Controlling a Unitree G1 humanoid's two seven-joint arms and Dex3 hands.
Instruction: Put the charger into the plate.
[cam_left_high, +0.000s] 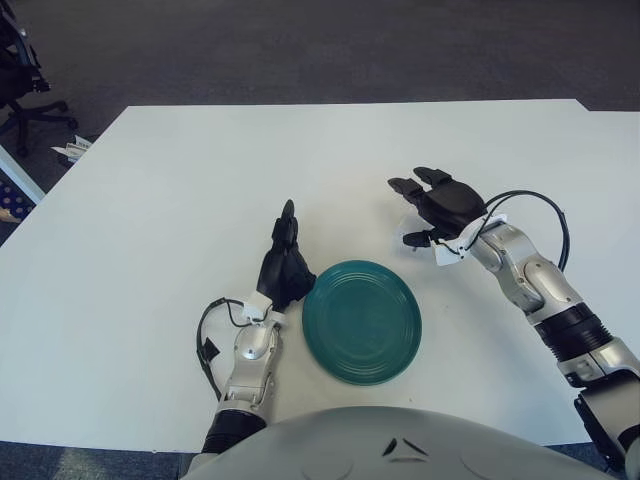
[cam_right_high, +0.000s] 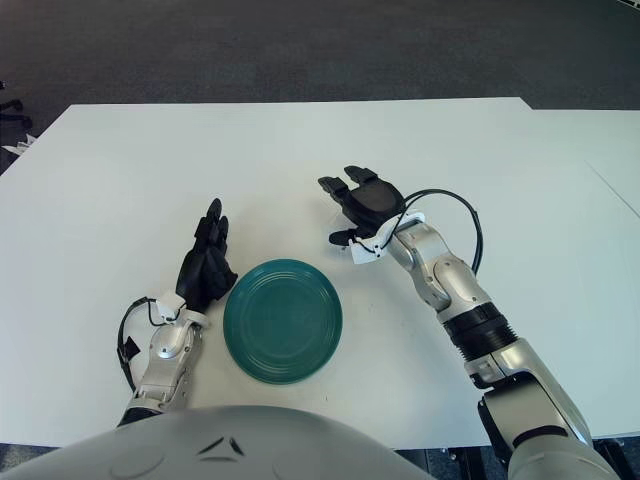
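A round teal plate (cam_left_high: 361, 321) lies on the white table (cam_left_high: 180, 180), near its front edge. My right hand (cam_left_high: 420, 205) is just beyond the plate's right rim, palm down, fingers spread. A small white thing, apparently the charger (cam_left_high: 407, 224), shows under its palm between thumb and fingers; most of it is hidden and I cannot tell whether the hand touches it. My left hand (cam_left_high: 285, 255) shows beside the plate's left rim, fingers straight and holding nothing.
A black cable (cam_left_high: 545, 205) loops off my right wrist above the table. A black office chair (cam_left_high: 20, 70) stands off the table's far left corner. Dark carpet lies beyond the far edge.
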